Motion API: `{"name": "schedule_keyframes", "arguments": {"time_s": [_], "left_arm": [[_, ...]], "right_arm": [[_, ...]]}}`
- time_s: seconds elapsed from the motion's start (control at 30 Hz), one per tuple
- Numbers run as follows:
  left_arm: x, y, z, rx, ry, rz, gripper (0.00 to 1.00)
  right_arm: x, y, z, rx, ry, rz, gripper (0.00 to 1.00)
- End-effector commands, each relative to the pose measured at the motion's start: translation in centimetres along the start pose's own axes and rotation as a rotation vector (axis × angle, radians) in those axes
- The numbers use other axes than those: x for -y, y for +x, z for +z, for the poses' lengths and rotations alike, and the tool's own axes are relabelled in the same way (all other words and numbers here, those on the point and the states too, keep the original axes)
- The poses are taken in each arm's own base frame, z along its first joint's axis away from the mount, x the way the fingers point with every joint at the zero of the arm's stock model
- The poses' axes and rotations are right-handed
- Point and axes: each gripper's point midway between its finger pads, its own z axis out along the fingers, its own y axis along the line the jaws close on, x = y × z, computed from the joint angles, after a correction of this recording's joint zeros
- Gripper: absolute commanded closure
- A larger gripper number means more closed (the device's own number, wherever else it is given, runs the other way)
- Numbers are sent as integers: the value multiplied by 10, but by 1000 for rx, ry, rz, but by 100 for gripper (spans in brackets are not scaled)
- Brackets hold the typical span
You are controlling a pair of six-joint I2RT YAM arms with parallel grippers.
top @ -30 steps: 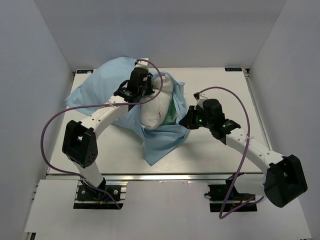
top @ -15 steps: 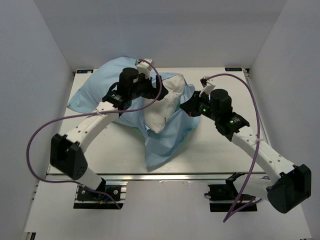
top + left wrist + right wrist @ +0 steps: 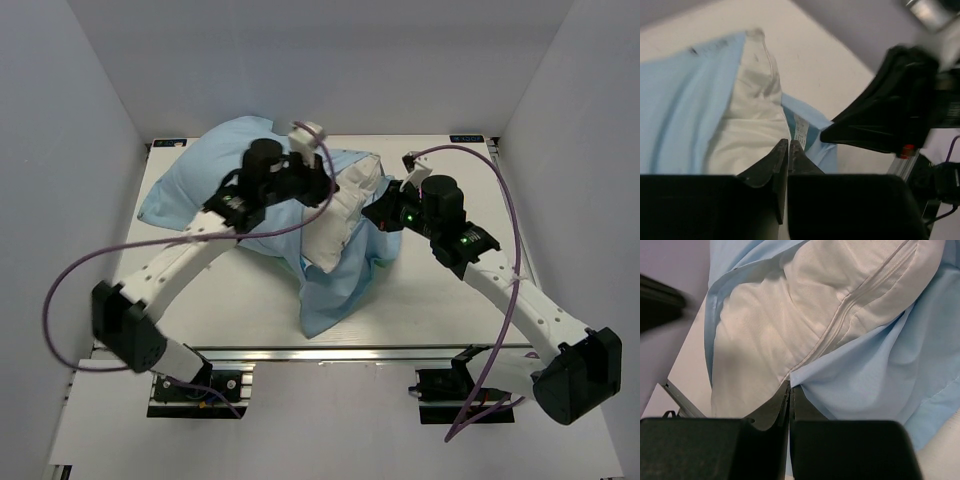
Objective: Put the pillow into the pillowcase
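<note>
Right wrist shows my right gripper (image 3: 790, 386) clamped on the pillowcase (image 3: 865, 380) hem at the pillow (image 3: 770, 335) seam. Left wrist: my left gripper (image 3: 788, 152) pinched together, just beside the pillow.

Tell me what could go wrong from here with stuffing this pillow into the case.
1. The right gripper pinches only a thin edge of the pillowcase; it could slip free.
2. Much of the pillow bulges outside the opening and might slide out.
3. The left gripper sits close to the right arm, so they may collide.
</note>
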Motion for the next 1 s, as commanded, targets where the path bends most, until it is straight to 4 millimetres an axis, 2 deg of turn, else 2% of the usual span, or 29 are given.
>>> {"name": "schedule_keyframes", "arguments": {"time_s": [0.0,0.03,0.07,0.1,0.13,0.17,0.23,0.27,0.3,0.37,0.4,0.5,0.6,0.67,0.7,0.77,0.8,0.83,0.9,0.93,0.97], "left_arm": [[-13,83,40,-252,2,-26,85],[-21,90,48,-275,-23,-32,92],[-32,121,64,-351,-29,-38,94],[-38,135,73,-387,-32,-43,94],[-42,139,84,-405,-29,-44,100],[-55,180,96,-518,-53,-83,100],[-67,207,107,-597,-76,-108,100],[-71,215,113,-625,-86,-119,100],[-83,245,118,-687,-123,-142,100],[-94,262,122,-716,-162,-189,100],[-103,280,123,-744,-186,-214,100],[-123,301,125,-769,-273,-270,100],[-138,305,132,-737,-368,-335,100],[-146,310,138,-732,-395,-413,100],[-154,294,147,-690,-398,-442,100],[-163,289,152,-672,-445,-507,100],[-170,271,159,-631,-468,-511,100],[-174,267,160,-618,-490,-507,100],[-169,250,165,-585,-448,-486,100],[-164,253,161,-593,-424,-487,100],[-153,232,160,-557,-365,-466,100]], "right_arm": [[-32,-49,-24,140,-90,-59,100],[-33,-50,-27,144,-95,-64,100],[-38,-54,-34,159,-109,-72,100],[-41,-55,-37,161,-119,-81,100],[-45,-59,-42,159,-130,-86,100],[-51,-61,-47,157,-150,-94,100],[-59,-69,-56,165,-165,-108,100],[-67,-77,-66,185,-185,-119,100],[-72,-83,-72,206,-197,-131,100],[-84,-103,-91,272,-215,-159,100],[-88,-109,-97,295,-216,-165,100],[-107,-130,-121,357,-264,-201,100],[-125,-136,-140,364,-327,-220,100],[-134,-131,-150,342,-373,-219,100],[-131,-120,-147,306,-374,-204,100],[-131,-99,-150,247,-412,-175,100],[-122,-76,-140,186,-411,-151,100],[-122,-64,-138,153,-433,-137,100],[-122,-43,-138,106,-482,-93,100],[-111,-32,-127,87,-453,-67,100],[-104,-29,-121,83,-420,-57,100]]}}
